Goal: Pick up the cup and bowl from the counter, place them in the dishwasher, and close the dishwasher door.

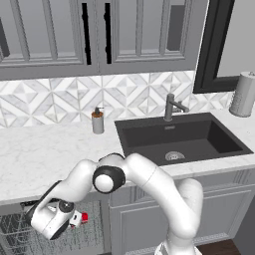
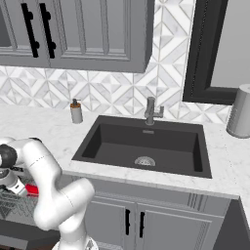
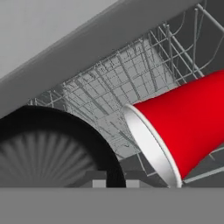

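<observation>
A simulated kitchen: grey panelled cabinets above a patterned tile backsplash, and a white marble bench (image 1: 40, 154) with a dark sink (image 1: 182, 137) set into it.

The end effector (image 1: 74, 218) is reached down below the bench edge, into the open dishwasher (image 1: 20, 234). Whether its jaws are clenched or released cannot be told, since the fingertips are barely visible at the bottom of the hand view. In the left base view a bit of the red cup (image 1: 83, 217) shows just beside the end effector's tip; the pictures do not settle whether it is grasped.

The hand view gives what the base views hide: the cup (image 3: 183, 122) lies tilted on its side over the grey wire rack (image 3: 131, 74), white rim toward the camera, and the black bowl (image 3: 52, 148) sits close beside it, its rim near the cup's rim. In the right base view a red sliver of the cup (image 2: 31, 190) shows behind the arm, over the rack.

Farther out on the bench stand a soap dispenser (image 1: 97, 121), a faucet (image 1: 172, 105) behind the sink, and a paper towel roll (image 1: 244, 94) at the far right.
</observation>
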You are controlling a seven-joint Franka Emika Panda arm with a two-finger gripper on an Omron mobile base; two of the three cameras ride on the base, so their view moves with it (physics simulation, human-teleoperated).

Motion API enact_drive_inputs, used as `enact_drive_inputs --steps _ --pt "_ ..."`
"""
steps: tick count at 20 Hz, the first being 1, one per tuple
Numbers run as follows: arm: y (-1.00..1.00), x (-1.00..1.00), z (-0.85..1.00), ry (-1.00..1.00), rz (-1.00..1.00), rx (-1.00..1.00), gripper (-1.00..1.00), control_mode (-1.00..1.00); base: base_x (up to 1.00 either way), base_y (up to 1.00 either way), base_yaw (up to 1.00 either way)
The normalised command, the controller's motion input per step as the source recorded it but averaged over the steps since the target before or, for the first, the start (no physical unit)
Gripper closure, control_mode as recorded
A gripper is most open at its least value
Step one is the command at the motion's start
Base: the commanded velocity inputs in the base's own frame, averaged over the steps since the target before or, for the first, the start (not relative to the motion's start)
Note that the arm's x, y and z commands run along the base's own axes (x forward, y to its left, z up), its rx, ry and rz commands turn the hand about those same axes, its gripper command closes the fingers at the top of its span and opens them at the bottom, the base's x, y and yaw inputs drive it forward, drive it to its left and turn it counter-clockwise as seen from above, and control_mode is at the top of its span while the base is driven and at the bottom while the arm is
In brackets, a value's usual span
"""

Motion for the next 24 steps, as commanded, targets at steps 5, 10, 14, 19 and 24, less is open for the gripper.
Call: enact_drive_inputs --steps 5,10,14,19,24 --pt "0.34 -0.11 0.03 -0.46 -0.38 -0.11 1.00 -1.00 0.00 0.00 0.00" --pt "0.12 -0.15 0.16 -0.65 -0.40 -0.22 1.00 -1.00 0.00 0.00 0.00" --pt "0.01 -0.13 0.20 -0.45 -0.25 -0.29 1.00 -1.00 0.00 0.00 0.00" --pt "0.09 -0.01 0.08 -0.40 -0.33 -0.38 1.00 -1.00 0.00 0.00 0.00" --pt "0.41 0.32 0.00 -0.47 -0.47 -0.37 1.00 -1.00 0.00 0.00 0.00"
